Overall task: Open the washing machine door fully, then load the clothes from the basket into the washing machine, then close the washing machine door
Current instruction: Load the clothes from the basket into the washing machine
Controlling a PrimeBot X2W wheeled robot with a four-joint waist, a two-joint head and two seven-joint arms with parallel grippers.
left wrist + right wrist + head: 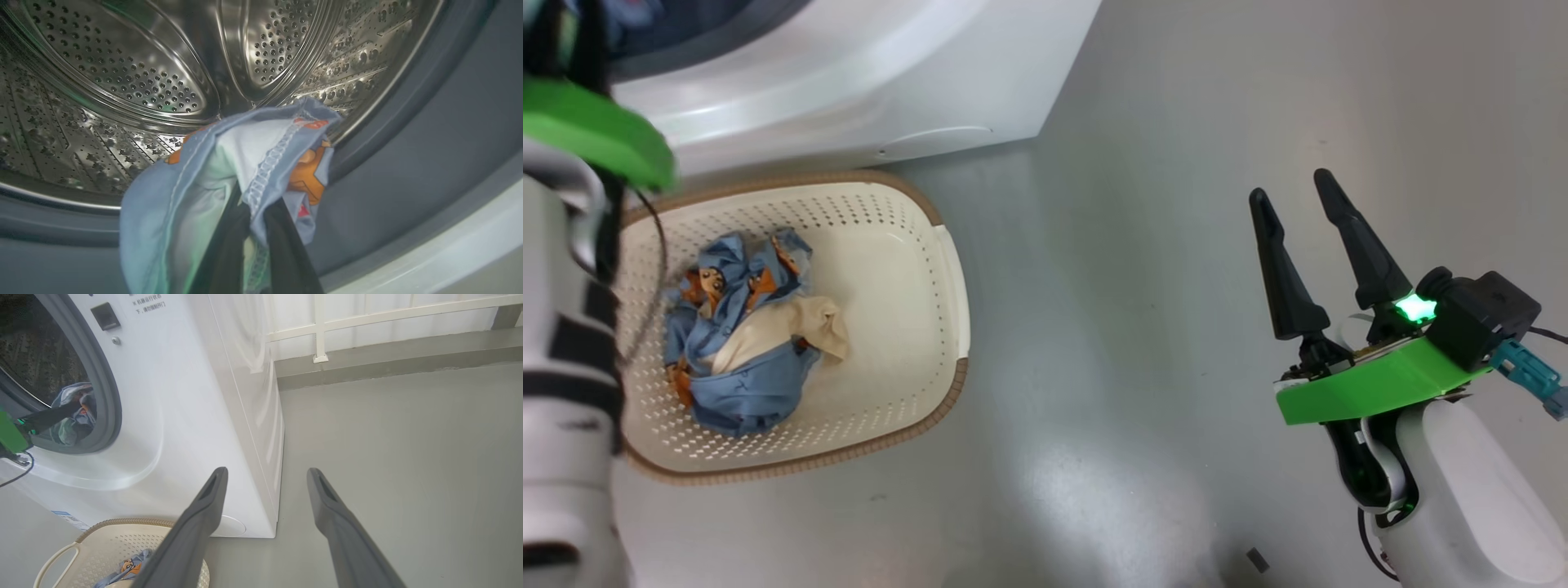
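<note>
Inside the mouth of the steel perforated drum [122, 73], the left gripper [249, 200] has its two long dark fingers [286, 253] set nearly together on a light blue cloth bundle printed with orange-brown figures [192, 183]. Folds drape over the tips, so the exact pinch is hidden, but the fabric appears clamped between them at the drum's threshold. The hold looks meant to carry the bundle past the grey-blue rubber seal [408, 163], so that it lands in the drum rather than on the lip. Around it, the big white front-loading washing machine [196, 396] stands with the left gripper and its bundle inside the round opening. Just in front of its base, the small cream-white perforated plastic basket with a woven brown rim [952, 278] sits on the grey floor [1135, 327]. A second blue-and-cream bundle [739, 343] lies in its left half, not yet loaded. Well to the right, the right gripper [1292, 186] hovers over bare floor, fingers spread wide and holding nothing, apparently parked out of the way.
</note>
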